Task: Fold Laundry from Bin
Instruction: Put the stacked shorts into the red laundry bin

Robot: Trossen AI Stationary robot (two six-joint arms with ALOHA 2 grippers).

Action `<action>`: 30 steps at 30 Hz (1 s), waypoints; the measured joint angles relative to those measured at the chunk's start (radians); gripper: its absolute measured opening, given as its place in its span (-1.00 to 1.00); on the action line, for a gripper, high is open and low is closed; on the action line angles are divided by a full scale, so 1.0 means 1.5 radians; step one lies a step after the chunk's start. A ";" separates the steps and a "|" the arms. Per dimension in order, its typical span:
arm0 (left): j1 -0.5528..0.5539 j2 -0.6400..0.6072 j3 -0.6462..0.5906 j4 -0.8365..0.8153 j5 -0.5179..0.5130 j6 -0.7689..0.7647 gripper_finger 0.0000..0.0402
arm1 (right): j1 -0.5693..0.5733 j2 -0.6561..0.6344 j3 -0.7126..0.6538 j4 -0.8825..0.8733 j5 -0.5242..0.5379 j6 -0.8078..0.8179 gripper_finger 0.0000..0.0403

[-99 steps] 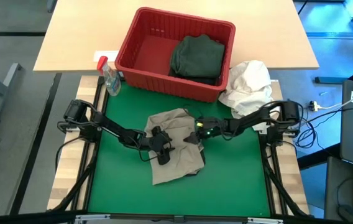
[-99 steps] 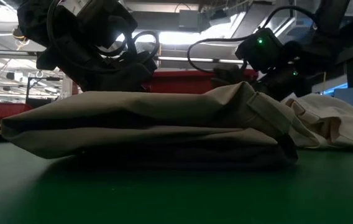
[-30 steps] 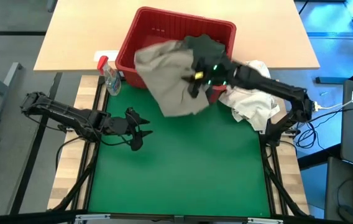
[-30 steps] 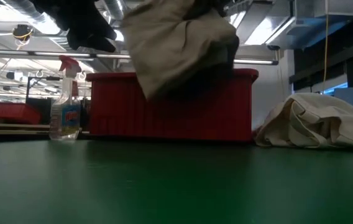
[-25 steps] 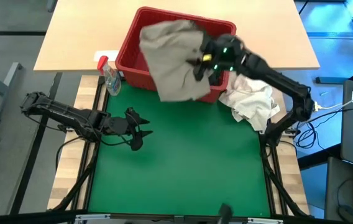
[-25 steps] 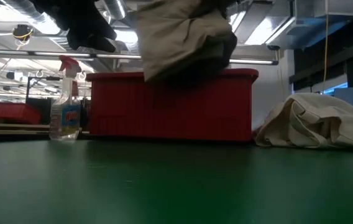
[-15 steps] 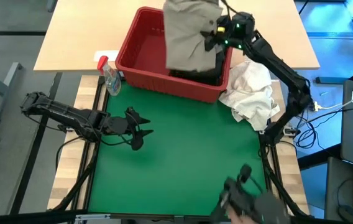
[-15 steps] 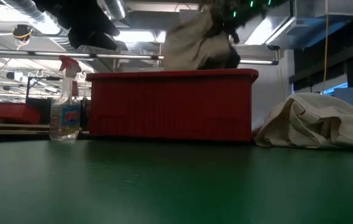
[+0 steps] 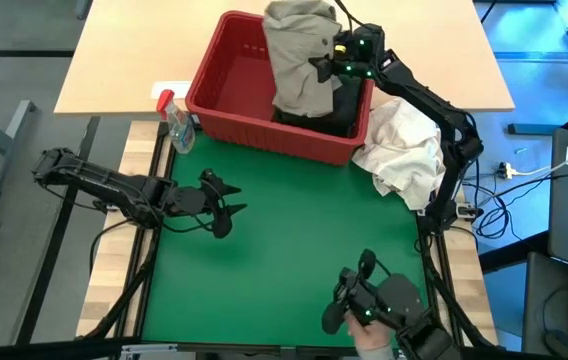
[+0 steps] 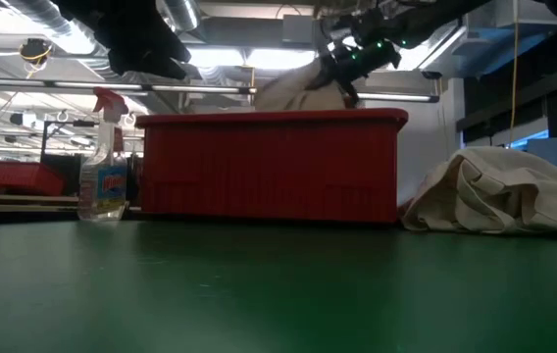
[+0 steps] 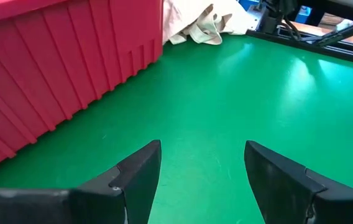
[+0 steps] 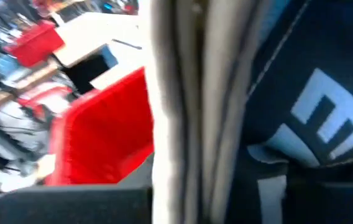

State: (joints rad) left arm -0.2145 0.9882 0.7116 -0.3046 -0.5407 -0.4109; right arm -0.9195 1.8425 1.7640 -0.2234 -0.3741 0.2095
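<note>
Overhead, the khaki-beige garment [image 9: 302, 55] hung as a crumpled, loosely folded bundle over the far right part of the red bin [image 9: 226, 95], its upper end bunched above the far rim and its lower edge draped down inside. In the low view only its pale top [image 10: 298, 95] showed above the bin's rim [image 10: 269, 120]. Under it, in the bin's right end, lay a dark garment [image 9: 349, 100], mostly covered; the bin's left half showed bare red floor. The bin had ribbed, slotted walls and a thick rim, and it stood at the far edge of the green mat [image 9: 284, 270], partly on the wooden table [image 9: 124, 60].

The right pincer [image 9: 326, 65] reached over the bin's far right corner and was clamped on the khaki-beige garment, with green lights glowing on its wrist. Its wrist view was filled by pale cloth folds [image 12: 189, 112] right against the camera, with dark fabric beside them.

The left pincer [image 9: 226, 208] hovered low over the mat's left side, fingers [image 11: 133, 177] spread wide and holding nothing, well apart from the bin.

A white cloth bundle [image 9: 402, 145] lay just right of the bin, and a clear spray bottle [image 9: 177, 125] with a red top stood at the bin's left near corner. A dark device [image 9: 379, 305] showed at the mat's near edge.
</note>
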 joint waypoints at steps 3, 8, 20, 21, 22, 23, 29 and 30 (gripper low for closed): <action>0.000 0.000 0.000 0.000 -0.001 0.000 0.12 | 0.017 -0.004 0.000 0.019 -0.021 0.041 -0.57; 0.000 0.000 0.000 0.000 -0.001 0.002 0.12 | 0.024 0.005 0.001 0.025 -0.053 0.106 -0.57; 0.000 0.000 0.000 0.000 -0.001 0.002 0.12 | -0.070 0.086 0.001 -0.163 0.109 0.086 -0.57; 0.000 0.000 0.000 0.000 -0.001 0.002 0.12 | -0.071 0.087 0.002 -0.174 0.131 0.078 -0.57; 0.000 0.000 0.000 0.000 -0.001 0.002 0.12 | -0.071 0.088 0.002 -0.187 0.143 0.072 -0.57; 0.000 0.000 0.000 0.000 -0.001 0.002 0.12 | -0.070 0.088 0.002 -0.196 0.152 0.067 -0.57; 0.000 0.000 0.000 0.000 0.000 0.005 0.12 | -0.070 0.088 0.002 -0.218 0.164 0.030 -0.39; 0.000 0.000 0.000 0.000 0.001 0.007 0.12 | -0.070 0.088 0.002 -0.218 0.165 0.029 -0.29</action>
State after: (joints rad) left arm -0.2142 0.9882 0.7120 -0.3050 -0.5400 -0.4011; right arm -1.0245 1.9751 1.7668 -0.5504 -0.1263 0.2530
